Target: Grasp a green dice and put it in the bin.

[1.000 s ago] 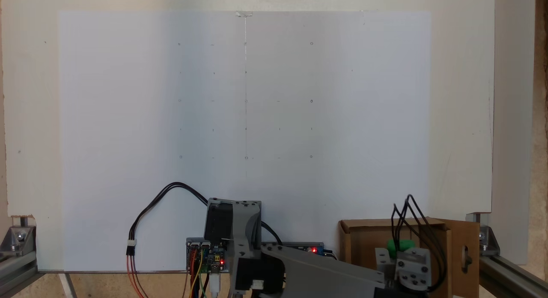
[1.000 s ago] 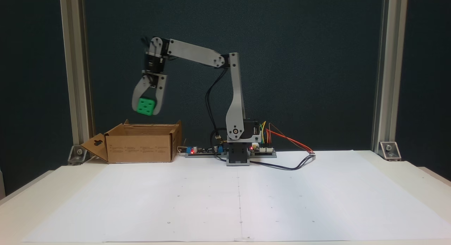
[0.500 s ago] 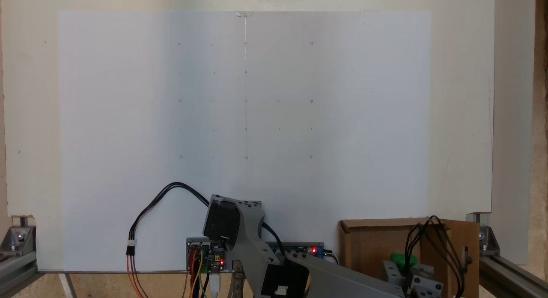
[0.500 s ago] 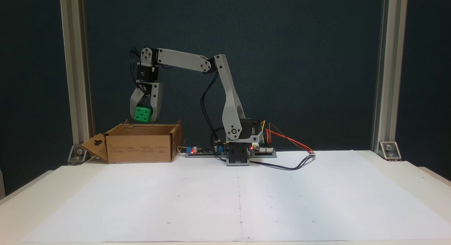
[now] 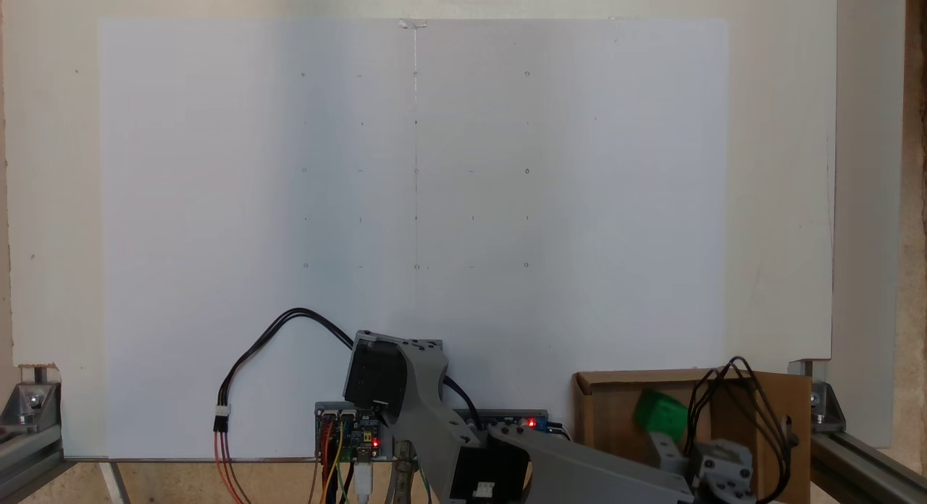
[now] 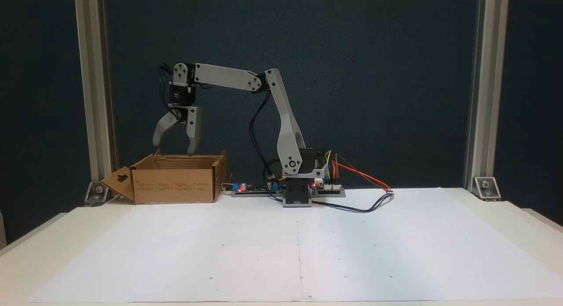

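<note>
A: Where's the bin (image 6: 173,184)?

B: Right under the pincer (image 6: 174,147), whose jaws hang spread and empty just above the rim.

A: And the dice (image 5: 660,415)?

B: Blurred, loose, within the box walls below the pincer.

A: How to finish well?

B: Keep the jaws wide and lift straight up, clear of the flaps.

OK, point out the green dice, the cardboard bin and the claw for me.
green dice (image 5: 660,415): a fixed view, its top face.
bin (image 6: 173,184): a fixed view, its front wall.
claw (image 6: 174,147): a fixed view, between the open fingertips.
</note>
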